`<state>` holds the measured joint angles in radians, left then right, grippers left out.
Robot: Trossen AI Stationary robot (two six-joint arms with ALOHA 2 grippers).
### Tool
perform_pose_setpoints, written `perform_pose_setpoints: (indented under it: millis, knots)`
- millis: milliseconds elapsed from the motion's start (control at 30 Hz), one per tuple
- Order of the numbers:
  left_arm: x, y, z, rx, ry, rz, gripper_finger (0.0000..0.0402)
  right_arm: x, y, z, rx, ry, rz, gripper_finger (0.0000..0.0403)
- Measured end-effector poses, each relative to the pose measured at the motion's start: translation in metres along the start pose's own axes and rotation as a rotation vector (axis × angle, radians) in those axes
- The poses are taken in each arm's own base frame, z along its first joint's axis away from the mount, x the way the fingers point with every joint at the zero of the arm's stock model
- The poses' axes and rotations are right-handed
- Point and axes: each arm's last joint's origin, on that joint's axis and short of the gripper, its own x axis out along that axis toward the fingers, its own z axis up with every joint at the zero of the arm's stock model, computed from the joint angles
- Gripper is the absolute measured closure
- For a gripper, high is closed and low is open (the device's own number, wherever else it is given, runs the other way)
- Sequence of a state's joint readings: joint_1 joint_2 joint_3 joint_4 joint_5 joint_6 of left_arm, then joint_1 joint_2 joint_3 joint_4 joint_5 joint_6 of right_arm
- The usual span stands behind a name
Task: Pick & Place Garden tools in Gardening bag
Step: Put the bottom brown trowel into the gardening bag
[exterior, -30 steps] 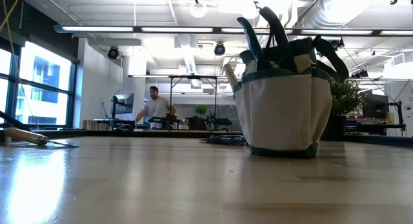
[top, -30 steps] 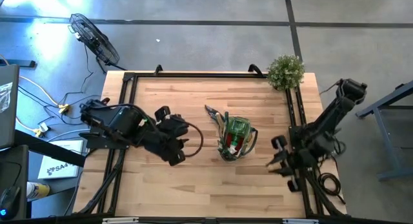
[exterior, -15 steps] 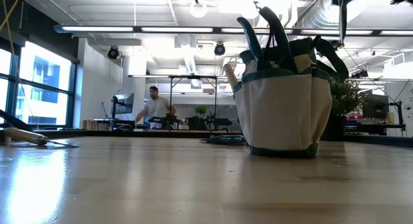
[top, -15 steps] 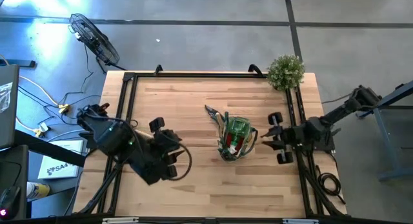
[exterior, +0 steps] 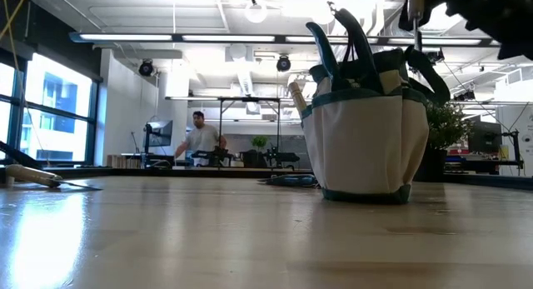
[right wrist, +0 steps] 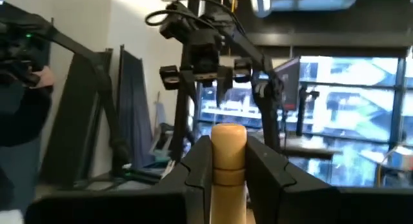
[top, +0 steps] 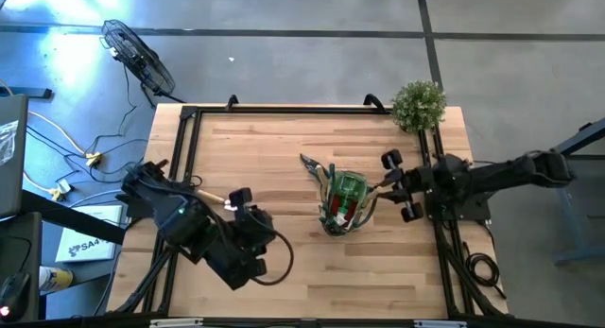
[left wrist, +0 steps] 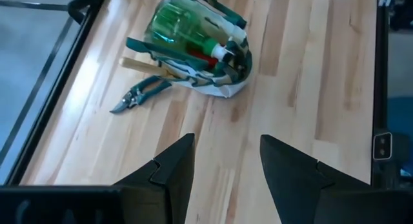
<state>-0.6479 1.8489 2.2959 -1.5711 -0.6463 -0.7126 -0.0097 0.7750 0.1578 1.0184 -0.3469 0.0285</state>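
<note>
The gardening bag (top: 345, 203) stands upright on the table's middle (exterior: 366, 131). In it are a green spray bottle (left wrist: 177, 24), a red piece and a wooden handle. Green-handled shears (top: 310, 164) lie flat on the table by its far left side (left wrist: 139, 95). A wooden-handled trowel (exterior: 37, 176) lies on the table under my left arm (top: 210, 196). My left gripper (left wrist: 222, 169) hovers open and empty left of the bag, toward the near edge (top: 257, 235). My right gripper (top: 397, 186) is just right of the bag, above the table, shut on a wooden-handled tool (right wrist: 227, 146). My right gripper pinches the tool's wooden handle (right wrist: 227, 161) between its two fingers (right wrist: 197, 166). The handle's rounded end (right wrist: 227, 130) sticks out past the fingertips. The fingers come about level from the table's right side. The tool is lifted clear of the table.
A bushy green plant (top: 418, 104) stands at the far right corner. Black rails (top: 189, 158) run along the table's left, far and right sides. Bare wood lies between the bag and the near edge (top: 321, 281). A person (exterior: 198, 139) stands in the room behind.
My right arm has swung from the near right part of the table toward the far edge and the bag, ending just right of the bag. My left gripper has moved toward the near edge, still open. The bag, shears and trowel have not moved.
</note>
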Motion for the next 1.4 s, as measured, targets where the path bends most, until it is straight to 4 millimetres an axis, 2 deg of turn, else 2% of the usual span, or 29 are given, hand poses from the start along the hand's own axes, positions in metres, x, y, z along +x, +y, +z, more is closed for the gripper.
perform_pose_setpoints:
  millis: [167, 467, 667, 900, 1400]
  knots:
    - [0.001, -0.001, 0.0, -0.004, 0.007, -0.006, 0.0233, -0.005, -0.012, -0.005, 0.07, 0.066, 0.028, 0.0351]
    - [0.001, -0.001, 0.0, -0.016, 0.008, -0.007, 0.0233, -0.008, -0.017, -0.006, 0.066, 0.086, 0.087, 0.0351]
    - [0.001, 0.0, 0.0, -0.013, -0.011, 0.015, 0.0233, -0.008, -0.024, -0.014, 0.073, 0.131, 0.063, 0.0351]
    - [0.001, 0.0, 0.0, 0.002, -0.016, 0.022, 0.0233, -0.003, -0.027, -0.015, 0.069, 0.06, 0.098, 0.0351]
    - [0.0, 0.0, 0.0, 0.001, -0.016, 0.02, 0.0233, -0.001, -0.039, -0.047, 0.156, 0.206, 0.046, 0.0351]
